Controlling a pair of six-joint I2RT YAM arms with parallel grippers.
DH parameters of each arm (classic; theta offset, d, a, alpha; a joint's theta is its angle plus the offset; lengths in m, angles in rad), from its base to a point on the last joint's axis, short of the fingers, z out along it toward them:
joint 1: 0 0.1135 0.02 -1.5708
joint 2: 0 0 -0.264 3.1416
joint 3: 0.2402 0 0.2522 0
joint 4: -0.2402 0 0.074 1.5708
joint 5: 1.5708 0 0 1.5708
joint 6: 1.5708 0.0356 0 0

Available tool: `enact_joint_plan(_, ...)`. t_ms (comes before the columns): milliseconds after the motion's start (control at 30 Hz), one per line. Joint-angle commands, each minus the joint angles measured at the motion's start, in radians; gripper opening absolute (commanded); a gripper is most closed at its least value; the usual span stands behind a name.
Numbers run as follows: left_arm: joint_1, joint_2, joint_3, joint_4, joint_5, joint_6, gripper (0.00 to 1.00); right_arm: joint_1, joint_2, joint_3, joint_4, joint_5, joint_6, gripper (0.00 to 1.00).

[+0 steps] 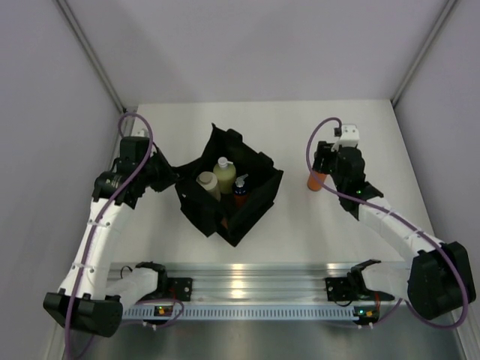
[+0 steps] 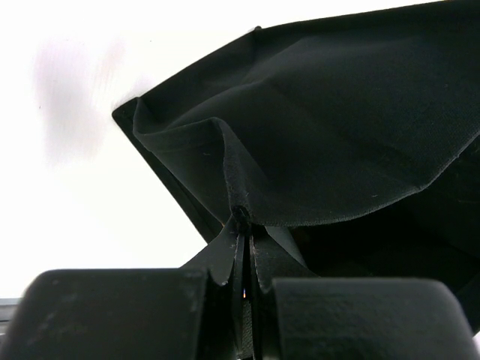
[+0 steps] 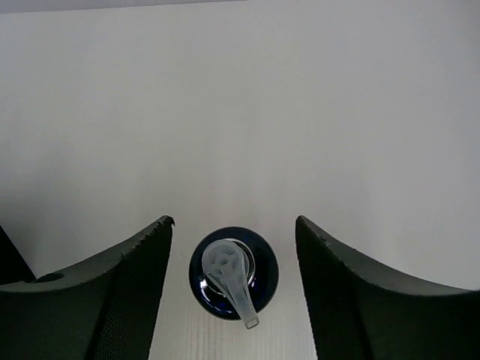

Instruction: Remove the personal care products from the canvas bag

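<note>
Canvas bag (image 1: 199,211): boxy, black, floppy-sided

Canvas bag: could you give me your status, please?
Left gripper shut on canvas bag rim. Right gripper open around orange bottle outside. Three bottles inside. Nothing blocking.

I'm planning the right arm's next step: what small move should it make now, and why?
Probably lift the right gripper straight up. Its jaws stand open on both sides of the orange bottle, clear of it, and the bottle stands upright on the table outside the canvas bag. Rising vertically should avoid tipping it. The bag holds three more bottles; the left gripper pinches its edge.
</note>
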Motion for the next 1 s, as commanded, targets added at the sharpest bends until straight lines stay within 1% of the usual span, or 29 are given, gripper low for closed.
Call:
enact_joint_plan(0, -0.005, 0.006, 0.048, -0.004, 0.017, 0.018, 0.00, -0.009, -0.029, 0.086, 0.015, -0.004, -0.005, 0.66)
enact_joint_plan(33, -0.005, 0.006, 0.049, -0.004, 0.018, 0.020, 0.00, -0.011, -0.031, 0.104, 0.001, -0.010, -0.010, 0.69)
enact_joint_plan(67, -0.005, 0.006, 0.046, -0.002, 0.018, 0.020, 0.00, -0.009, -0.035, 0.118, -0.014, -0.021, -0.009, 0.70)
enact_joint_plan(133, -0.005, 0.003, 0.028, -0.002, 0.026, 0.021, 0.00, -0.009, -0.043, 0.182, -0.086, -0.048, -0.002, 0.69)
enact_joint_plan(200, -0.003, 0.002, -0.006, -0.002, 0.041, 0.023, 0.00, 0.002, -0.057, 0.241, -0.171, -0.131, 0.005, 0.68)
enact_joint_plan(233, -0.005, -0.006, -0.020, -0.002, 0.058, 0.023, 0.00, 0.012, -0.071, 0.294, -0.182, -0.159, 0.010, 0.68)
enact_joint_plan(333, -0.005, -0.039, -0.073, -0.002, 0.061, 0.015, 0.00, 0.092, -0.075, 0.417, -0.296, -0.251, 0.021, 0.65)
enact_joint_plan(367, -0.005, -0.050, -0.087, -0.002, 0.054, 0.012, 0.00, 0.163, -0.071, 0.449, -0.318, -0.247, 0.031, 0.65)
enact_joint_plan(433, -0.005, -0.088, -0.129, -0.002, 0.029, -0.015, 0.00, 0.256, -0.051, 0.527, -0.366, -0.239, 0.042, 0.62)
enact_joint_plan(467, -0.005, -0.101, -0.141, -0.001, 0.020, -0.026, 0.00, 0.361, -0.039, 0.555, -0.380, -0.221, 0.041, 0.62)
enact_joint_plan(500, -0.005, -0.112, -0.168, 0.002, 0.012, -0.043, 0.00, 0.411, -0.026, 0.611, -0.396, -0.208, 0.042, 0.62)
enact_joint_plan(533, -0.005, -0.127, -0.181, 0.005, 0.002, -0.048, 0.00, 0.455, 0.009, 0.636, -0.413, -0.201, 0.045, 0.60)
enact_joint_plan(567, -0.005, -0.132, -0.189, 0.008, -0.008, -0.049, 0.00, 0.533, 0.030, 0.664, -0.439, -0.193, 0.053, 0.59)
enact_joint_plan(633, -0.005, -0.135, -0.196, 0.025, -0.003, -0.051, 0.00, 0.600, 0.096, 0.742, -0.468, -0.188, 0.067, 0.57)
enact_joint_plan(667, -0.005, -0.135, -0.201, 0.031, 0.001, -0.051, 0.00, 0.656, 0.121, 0.767, -0.497, -0.188, 0.073, 0.57)
enact_joint_plan(733, -0.005, -0.130, -0.201, 0.048, 0.001, -0.054, 0.00, 0.692, 0.200, 0.845, -0.550, -0.185, 0.105, 0.56)
enact_joint_plan(800, -0.005, -0.119, -0.195, 0.054, 0.009, -0.057, 0.00, 0.724, 0.257, 0.912, -0.646, -0.196, 0.102, 0.55)
enact_joint_plan(867, -0.005, -0.101, -0.192, 0.057, 0.014, -0.060, 0.00, 0.727, 0.343, 0.960, -0.726, -0.187, 0.099, 0.55)
enact_joint_plan(900, -0.005, -0.099, -0.195, 0.059, 0.020, -0.064, 0.00, 0.729, 0.371, 1.013, -0.802, -0.174, 0.096, 0.54)
enact_joint_plan(967, -0.005, -0.096, -0.205, 0.073, 0.032, -0.069, 0.00, 0.729, 0.443, 1.060, -0.866, -0.127, 0.102, 0.52)
